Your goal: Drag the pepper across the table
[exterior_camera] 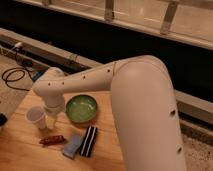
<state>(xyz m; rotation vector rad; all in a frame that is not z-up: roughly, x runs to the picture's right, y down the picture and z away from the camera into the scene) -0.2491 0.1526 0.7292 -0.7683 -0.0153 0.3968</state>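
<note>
One white arm bends down over the tabletop (20, 152), and its pincer (53, 119) hangs between the white cup (36, 116) and the green bowl (81, 108), apart from the pepper (52, 140) and a little behind it. The pepper lies flat near the front edge, beside the blue sponge (73, 146) and the striped block (89, 141). Whether the pincer is wide or narrow, I cannot tell. I judge this to be the approach step; the drag is not yet begun. The next move calls for lowering onto the pepper, then sliding it away from the sponge.
</note>
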